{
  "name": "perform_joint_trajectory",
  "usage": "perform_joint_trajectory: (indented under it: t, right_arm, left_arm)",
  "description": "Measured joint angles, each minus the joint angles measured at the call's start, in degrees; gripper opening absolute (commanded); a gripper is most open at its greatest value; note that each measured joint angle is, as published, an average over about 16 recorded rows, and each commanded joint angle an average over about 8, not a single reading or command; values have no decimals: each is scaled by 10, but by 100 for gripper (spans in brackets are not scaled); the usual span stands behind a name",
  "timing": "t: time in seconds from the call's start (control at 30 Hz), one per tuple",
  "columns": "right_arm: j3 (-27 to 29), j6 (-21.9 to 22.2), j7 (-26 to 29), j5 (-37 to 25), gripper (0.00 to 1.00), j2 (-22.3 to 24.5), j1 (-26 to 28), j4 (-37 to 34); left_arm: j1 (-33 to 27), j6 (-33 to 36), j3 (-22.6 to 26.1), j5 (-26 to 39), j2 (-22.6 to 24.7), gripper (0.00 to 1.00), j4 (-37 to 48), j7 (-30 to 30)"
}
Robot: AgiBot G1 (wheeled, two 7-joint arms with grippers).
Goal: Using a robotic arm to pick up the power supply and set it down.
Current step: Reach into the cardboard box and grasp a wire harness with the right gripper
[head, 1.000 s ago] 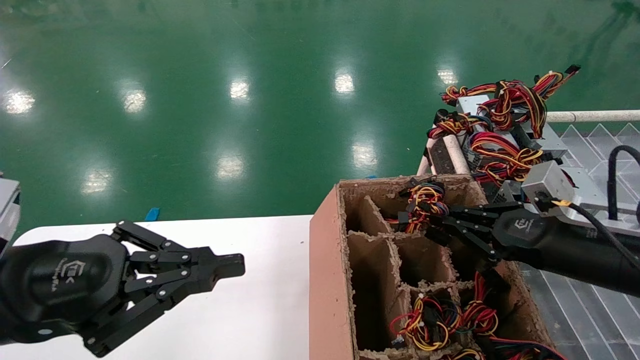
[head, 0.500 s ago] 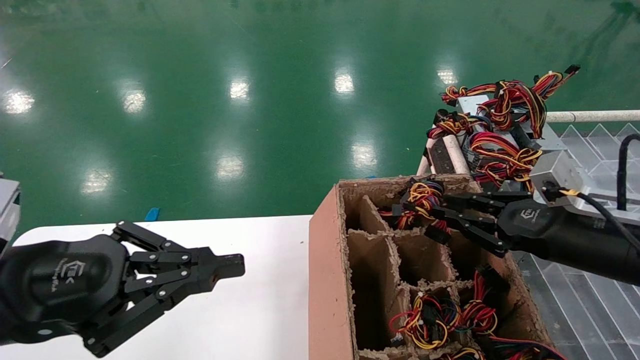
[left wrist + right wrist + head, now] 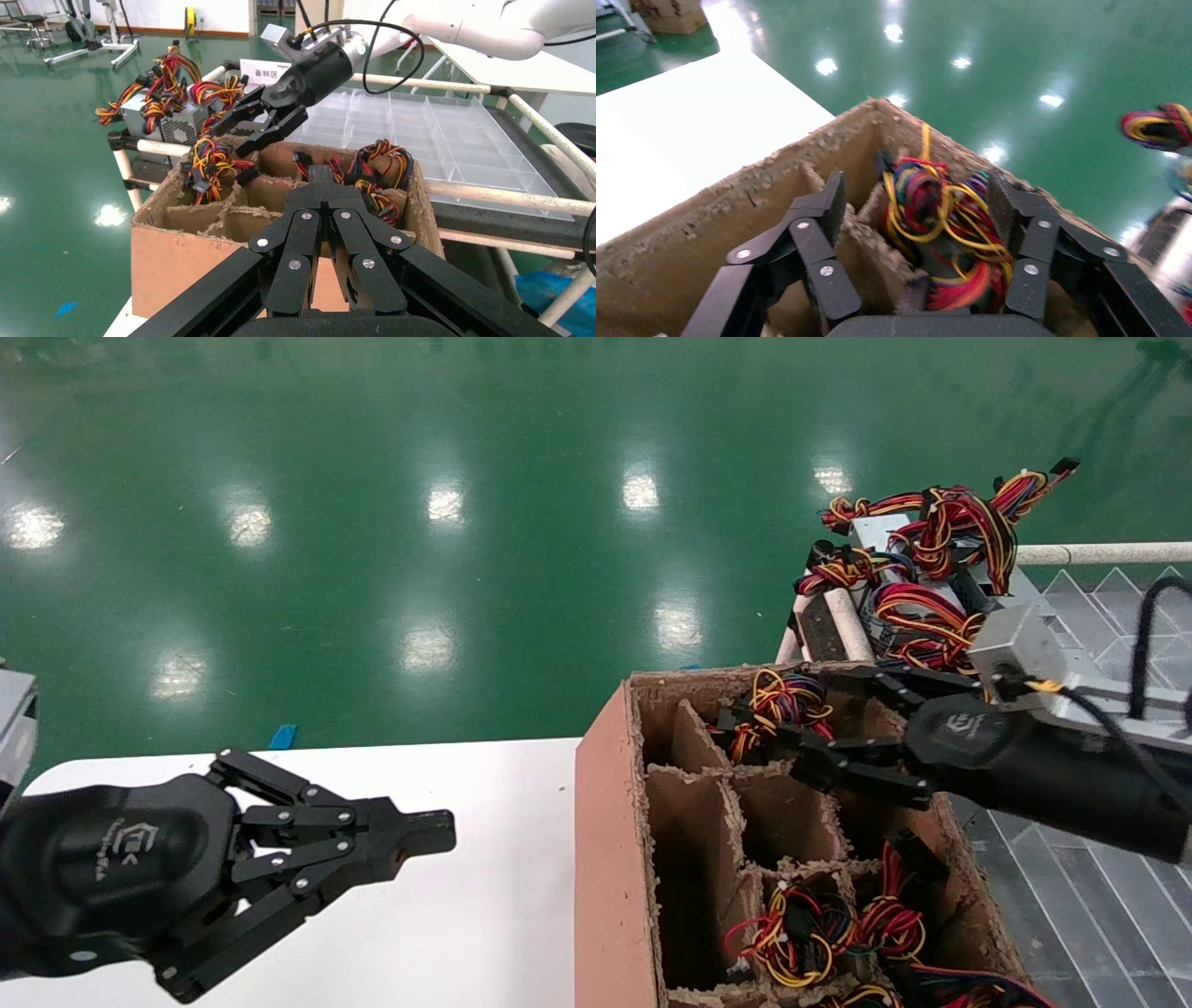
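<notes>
Glossy green floor (image 3: 372, 523); right hand (image 3: 801, 719) spread over tangled wires (image 3: 778, 705) (ragged cardboard box (image 3: 605, 859)).

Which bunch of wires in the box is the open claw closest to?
The far-corner bunch. The right claw is open around it; the other bunches sit at the box's near end.

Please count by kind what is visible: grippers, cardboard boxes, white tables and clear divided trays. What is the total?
Cardboard boxes: at least 2
White tables: 2
Clear divided tray: 1
Grippers: 2 (left gripper shut, over the table; right gripper open, over the box's far compartment)
Total: at least 7
</notes>
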Motion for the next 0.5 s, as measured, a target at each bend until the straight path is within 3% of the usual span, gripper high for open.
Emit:
perform_joint_trajectory:
  t: [0.07, 0.13, 0.3, 0.33, 0.4, 0.5]
  right_arm:
    - [-3, -3, -3, -2, 96, -8, 5, -8]
    - [-7, -8, -7, -4, 81, -16, 11, -17]
    - [-16, -22, -16, -11, 19, -34, 29, -43]
    - [-17, -25, -17, -12, 10, -37, 32, -49]
    - [-21, -31, -21, -14, 0, -43, 39, -60]
    - [-25, -39, -26, -18, 0, -51, 48, -75]
  left_arm:
    - [0, 0, 0, 0, 0, 0, 0, 0]
    - [0, 0, 0, 0, 0, 0, 0, 0]
    - [0, 0, 0, 0, 0, 0, 0, 0]
    - [0, 0, 0, 0, 0, 0, 0, 0]
    - [0, 0, 0, 0, 0, 0, 0, 0]
    - [0, 0, 0, 0, 0, 0, 0, 0]
